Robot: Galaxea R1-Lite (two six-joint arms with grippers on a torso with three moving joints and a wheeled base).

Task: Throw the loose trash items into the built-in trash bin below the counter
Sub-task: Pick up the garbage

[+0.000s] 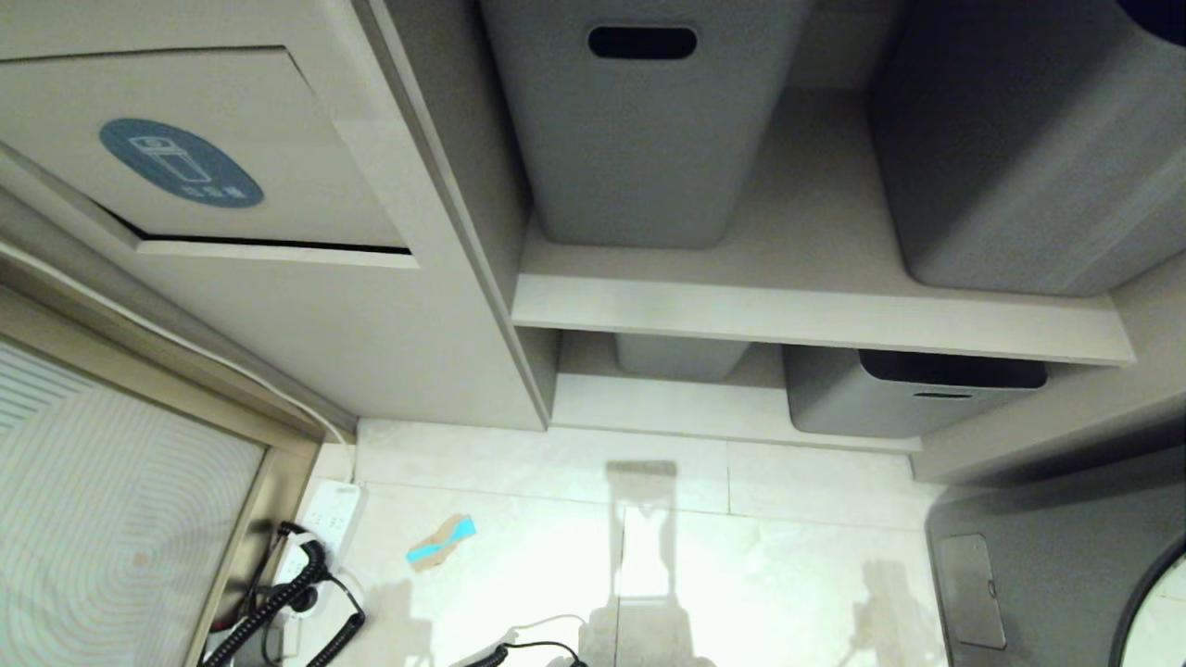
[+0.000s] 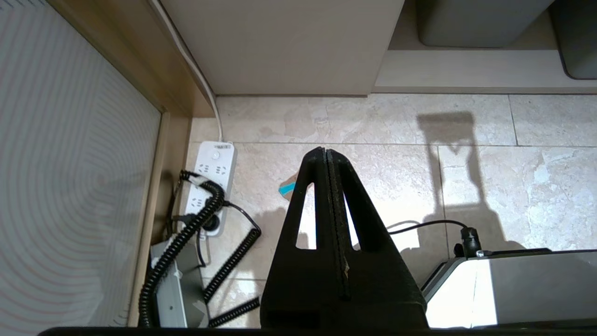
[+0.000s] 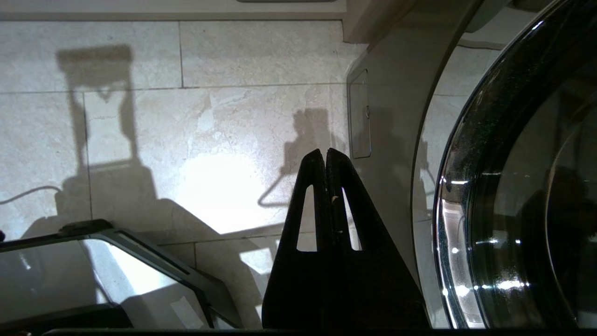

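At the far left stands the beige cabinet front of the built-in trash bin (image 1: 278,306), whose rectangular tilting flap (image 1: 213,157) carries a round blue sticker with a white bin icon (image 1: 181,162); a dark gap shows along the flap's lower edge, so it sits slightly ajar. Below it, on the pale stone-tile floor (image 1: 788,574), a white power strip (image 1: 329,514) and a coiled black cable (image 1: 287,593) lie against the left wall. Just right of them lies the one piece of loose trash in view, a small torn brown cardboard scrap with a teal-blue printed side (image 1: 442,541), on the near floor and well apart from the flap.

The left gripper (image 2: 326,154) hangs over the floor with its black fingers pressed together on nothing, the scrap (image 2: 289,186) showing just beside its tip. Right of the bin, grey plastic tubs with slot handles (image 1: 639,120) sit on open shelves. The right gripper (image 3: 325,153), also pressed together and empty, hangs near a round glass appliance door (image 3: 513,196).

Judging from this, the scrap is not yet picked up; the counter is out of view.
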